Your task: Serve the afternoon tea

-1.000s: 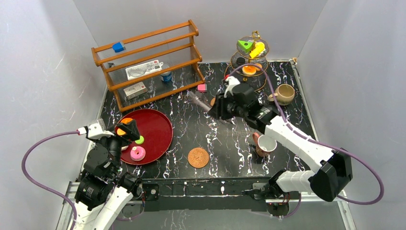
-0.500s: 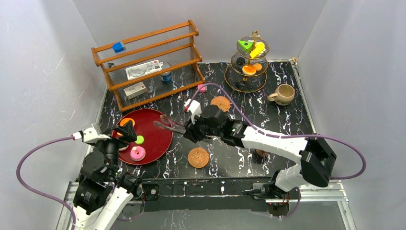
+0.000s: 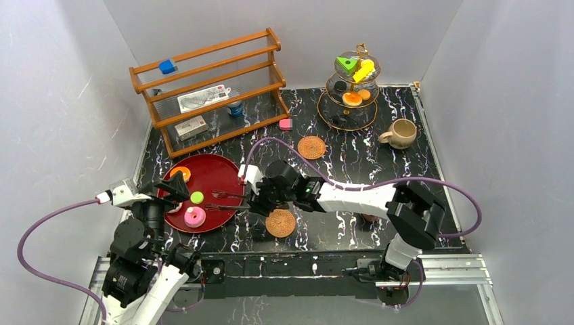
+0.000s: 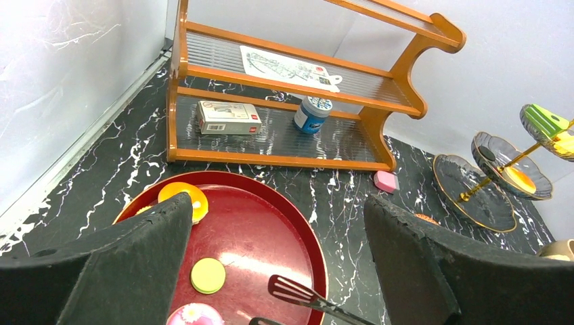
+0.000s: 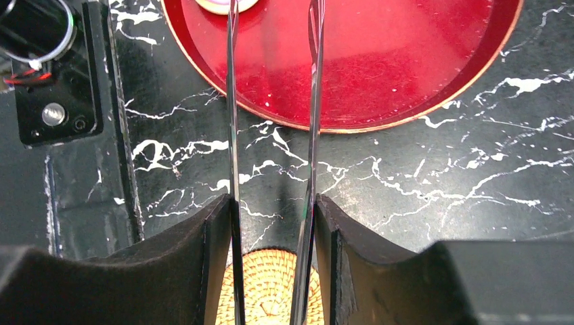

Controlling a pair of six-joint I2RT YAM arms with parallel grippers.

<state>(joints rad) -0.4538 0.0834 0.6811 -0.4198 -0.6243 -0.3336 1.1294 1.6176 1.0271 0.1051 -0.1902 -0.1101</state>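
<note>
Right end effector [image 5: 271,206] clamps tongs [image 5: 231,101] near the donut [image 3: 195,217], likely light and slippery: pinch across its rim. Left end effector [image 4: 277,210] gapes wide, empty.

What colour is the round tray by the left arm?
The tray is dark red; shows best in the top view.

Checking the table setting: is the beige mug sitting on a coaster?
No, the beige mug stands on bare tabletop, apart from the nearest woven coaster.
</note>
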